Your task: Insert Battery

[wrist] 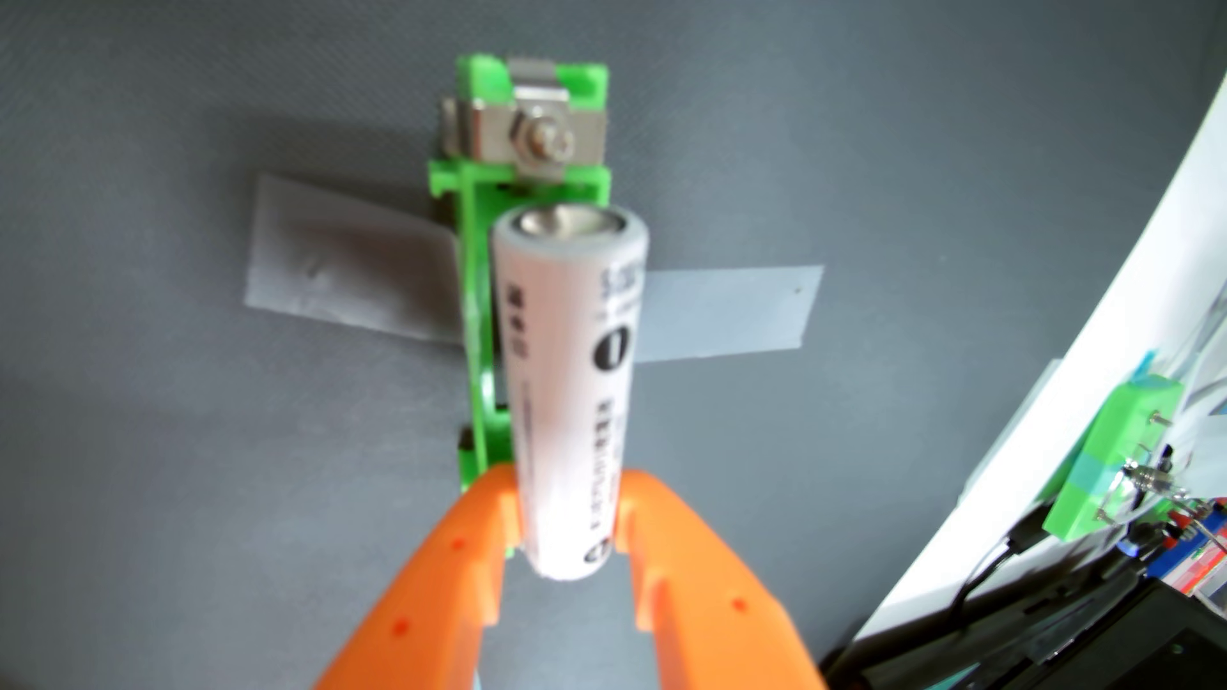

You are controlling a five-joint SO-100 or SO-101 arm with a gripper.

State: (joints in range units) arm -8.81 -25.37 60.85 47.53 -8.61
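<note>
In the wrist view, my orange gripper (568, 511) is shut on a white cylindrical battery (574, 358) with black print, gripping it near its lower end. The battery points away from the camera, its metal end cap facing up the frame. It hovers over a green plastic battery holder (479, 298) that is taped to the grey mat. The holder's metal contact clip with a bolt (538, 142) shows at its far end, just beyond the battery's tip. The battery covers most of the holder's slot, and its right rail is hidden.
Grey tape strips (724, 312) hold the holder down on both sides. At the right edge stand a white board (1062, 371), a second green block with a switch and wires (664, 471), and black cables (982, 584). The grey mat (199, 431) spreads to the left.
</note>
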